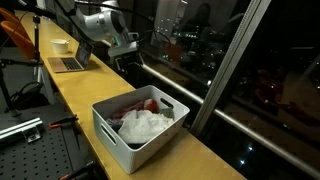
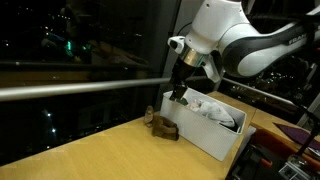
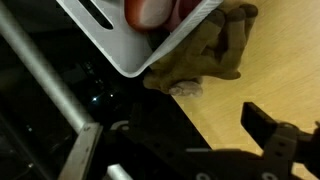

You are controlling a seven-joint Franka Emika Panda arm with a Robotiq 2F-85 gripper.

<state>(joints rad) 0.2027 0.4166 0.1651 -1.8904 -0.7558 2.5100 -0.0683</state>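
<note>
Olive-brown plush toy (image 3: 205,50) seen lying on the wooden tabletop (image 3: 290,70) just below the jaws, jaws spread wide and empty, white slotted bin (image 2: 215,138) set against the toy, window railing (image 2: 70,88) beyond.

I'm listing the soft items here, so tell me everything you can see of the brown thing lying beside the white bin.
The brown thing looks soft and olive-brown, like a plush toy. The wrist view shows folds and a small pale patch at its edge. It lies low on the wooden counter, against a corner of the white bin. The open gripper hangs just above, apparently not touching it.
</note>
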